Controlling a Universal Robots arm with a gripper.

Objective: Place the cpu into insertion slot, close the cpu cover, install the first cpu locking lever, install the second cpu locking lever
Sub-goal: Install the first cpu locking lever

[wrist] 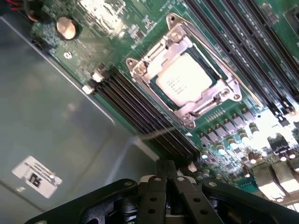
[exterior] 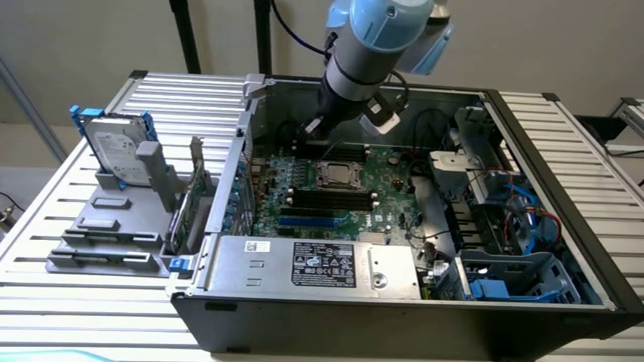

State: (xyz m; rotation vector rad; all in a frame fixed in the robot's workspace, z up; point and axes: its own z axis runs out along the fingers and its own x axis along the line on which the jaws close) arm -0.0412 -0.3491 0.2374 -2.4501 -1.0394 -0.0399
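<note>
Silver-grey metal marks the cpu [wrist: 184, 84], which lies flat in the insertion slot [exterior: 337, 175] on the green circuit board [exterior: 387, 200] inside the open computer case [exterior: 563, 226]. The cpu cover [wrist: 152, 49] looks lowered around it, and the chip's top shows through its square window.

The gripper [wrist: 166, 170] hangs above the board, near the long black memory slots [wrist: 135, 107] and a little way off from the socket. Its fingers are pressed together with nothing between them.

A thin bright rod [wrist: 156, 134] runs between the socket and the gripper. It may be one of the locking levers, but I cannot tell whether it is latched.

The chip is probably light, stiff and fragile, and the contacts beneath it would not forgive sideways scraping, so its edges are the safest hold. The cover seems to be thin, springy sheet metal on a hinge, best pushed on its frame rather than on the chip. A wire lever would likely be stiff, slippery and narrow, and is best caught near its free end.
</note>
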